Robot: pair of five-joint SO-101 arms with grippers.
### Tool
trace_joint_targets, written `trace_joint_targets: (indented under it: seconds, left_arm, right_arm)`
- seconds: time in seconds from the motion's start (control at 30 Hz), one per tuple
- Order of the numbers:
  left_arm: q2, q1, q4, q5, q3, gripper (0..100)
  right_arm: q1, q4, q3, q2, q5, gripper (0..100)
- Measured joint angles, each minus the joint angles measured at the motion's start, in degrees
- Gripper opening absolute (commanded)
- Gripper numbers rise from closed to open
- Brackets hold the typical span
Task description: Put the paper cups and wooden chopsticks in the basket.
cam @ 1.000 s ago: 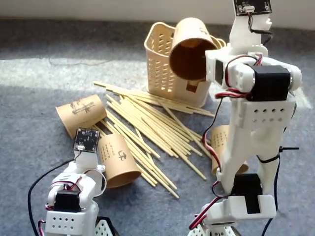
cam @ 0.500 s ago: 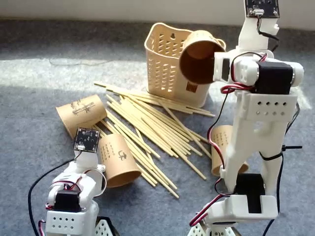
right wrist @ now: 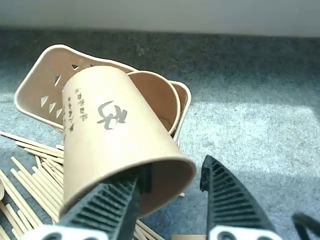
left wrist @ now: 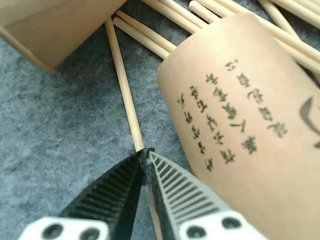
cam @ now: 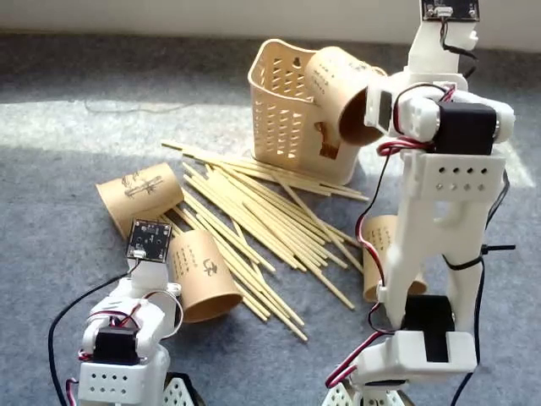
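Observation:
A tan paper cup (cam: 334, 80) (right wrist: 110, 130) lies tilted on the rim of the cream plastic basket (cam: 283, 118) (right wrist: 35, 85), its bottom pointing into the basket and its mouth toward my right gripper (cam: 372, 110) (right wrist: 175, 170). That gripper is open, with one finger under the cup's rim and the other finger apart beside it. A second cup (right wrist: 155, 95) sits inside the basket. Wooden chopsticks (cam: 262, 211) lie scattered on the carpet. My left gripper (left wrist: 146, 155) is shut, low over the carpet beside a lying cup (cam: 201, 275) (left wrist: 250, 115), with one chopstick (left wrist: 122, 85) running under its tips.
Two more cups lie on the grey carpet, one at the left (cam: 139, 194) (left wrist: 60, 25) and one behind the right arm (cam: 379, 245). Open carpet stretches to the far left and along the front between the arms.
The right arm carried the cup back and to the right and tipped it, so its bottom now points into the basket. The left arm kept still.

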Motion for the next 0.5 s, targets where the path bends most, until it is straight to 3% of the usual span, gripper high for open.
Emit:
trace_joint_targets:
  seconds: [0.37, 0.5]
  left_arm:
    - [0.0, 0.0, 0.0, 0.0, 0.0, 1]
    - [0.0, 0.0, 0.0, 0.0, 0.0, 1]
  right_arm:
    - [-0.6, -4.5, 0.6, 5.0, 0.0, 16.7]
    - [-0.8, -4.5, 0.6, 5.0, 0.0, 7.5]
